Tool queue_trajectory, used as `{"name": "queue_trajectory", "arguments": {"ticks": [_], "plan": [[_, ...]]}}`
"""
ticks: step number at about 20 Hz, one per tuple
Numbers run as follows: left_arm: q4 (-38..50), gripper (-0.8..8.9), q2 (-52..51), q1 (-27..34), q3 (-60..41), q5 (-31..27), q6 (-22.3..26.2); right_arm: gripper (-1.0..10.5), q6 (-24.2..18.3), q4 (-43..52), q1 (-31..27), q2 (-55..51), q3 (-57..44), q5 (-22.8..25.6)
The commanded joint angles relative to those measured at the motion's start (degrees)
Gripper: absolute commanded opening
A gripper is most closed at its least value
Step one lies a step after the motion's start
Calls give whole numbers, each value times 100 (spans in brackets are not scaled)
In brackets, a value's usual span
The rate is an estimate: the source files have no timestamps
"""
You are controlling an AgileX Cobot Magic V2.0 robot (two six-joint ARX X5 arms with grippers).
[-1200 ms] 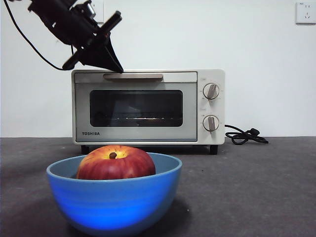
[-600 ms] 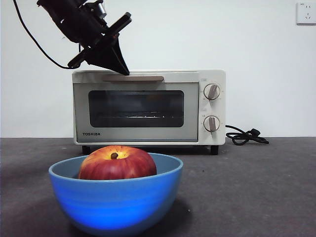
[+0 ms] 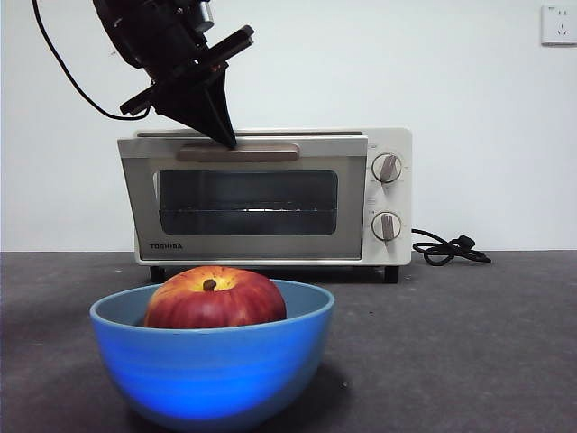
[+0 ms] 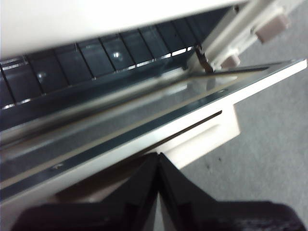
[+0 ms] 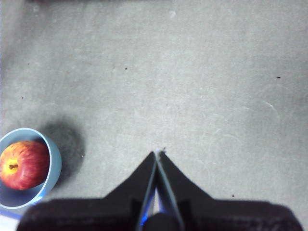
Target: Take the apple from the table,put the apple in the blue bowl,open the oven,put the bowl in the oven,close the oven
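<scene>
Left end effector (image 3: 227, 140), clenched, hooks the oven (image 3: 388, 194) door's handle (image 3: 238, 152), door partly open. The apple (image 3: 215, 298) sits in the blue bowl (image 3: 212, 365) on the surface (image 3: 451, 343). Risk: the tip may slip off the handle, letting the door snap shut.

One apple (image 3: 215, 297) sits in one blue bowl (image 3: 212, 361), in front of one oven (image 3: 264, 198) with two knobs (image 3: 386, 168). Two pincers show: left pincer (image 3: 229, 140), right pincer (image 5: 157, 153). Two wall sockets (image 3: 558, 23).

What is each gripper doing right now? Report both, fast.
Left gripper: jaws shut, tip behind the beige bar handle of the cream-white toaster oven.
Right gripper: jaws shut, holding nothing, above the dark grey table.
</scene>
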Motion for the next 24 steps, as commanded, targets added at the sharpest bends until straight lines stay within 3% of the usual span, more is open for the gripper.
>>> {"name": "queue_trajectory", "arguments": {"ticks": [1,13,24], "plan": [[31,-6,66,39,-490,-293,138,-11,46,42,4,-7,-57,0],[933,-6,-507,-39,-2061,-271,-61,-11,17,275,4,-2,-57,7],[1080,-6,-509,-197,-2621,-267,-2,-11,4,365,4,271,-57,105]]}}
